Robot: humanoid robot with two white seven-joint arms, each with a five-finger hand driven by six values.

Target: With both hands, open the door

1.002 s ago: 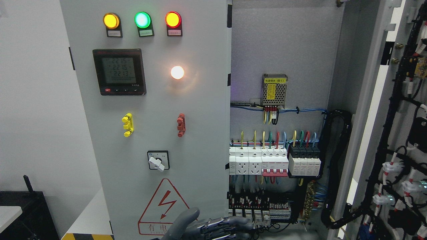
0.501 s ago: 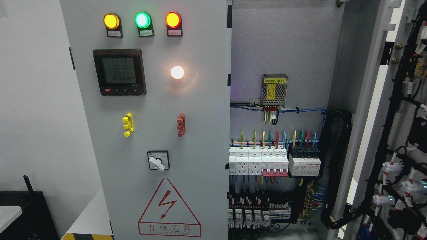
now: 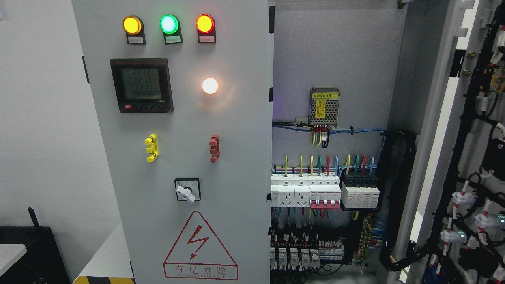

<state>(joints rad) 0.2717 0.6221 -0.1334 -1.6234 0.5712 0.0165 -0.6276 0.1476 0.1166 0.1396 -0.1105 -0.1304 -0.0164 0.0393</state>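
Observation:
A grey electrical cabinet fills the head view. Its left door (image 3: 236, 126) is shut and carries three lamps, a black meter (image 3: 141, 85), a yellow handle (image 3: 151, 147), a red handle (image 3: 214, 148) and a rotary switch (image 3: 187, 189). The right door (image 3: 479, 157) stands swung wide open at the right edge, its wired inner side facing me. Between them the cabinet interior (image 3: 335, 59) shows breakers (image 3: 325, 191) and coloured wiring. Neither of my hands is in view.
A red lightning warning triangle (image 3: 200, 246) marks the bottom of the left door. A white wall lies at the left, with a black box (image 3: 27, 252) at the lower left. A black cable bundle (image 3: 398, 197) runs down the interior's right side.
A grey hand that showed at the bottom edge below the warning triangle one second ago has dropped out of view. The doors have not moved.

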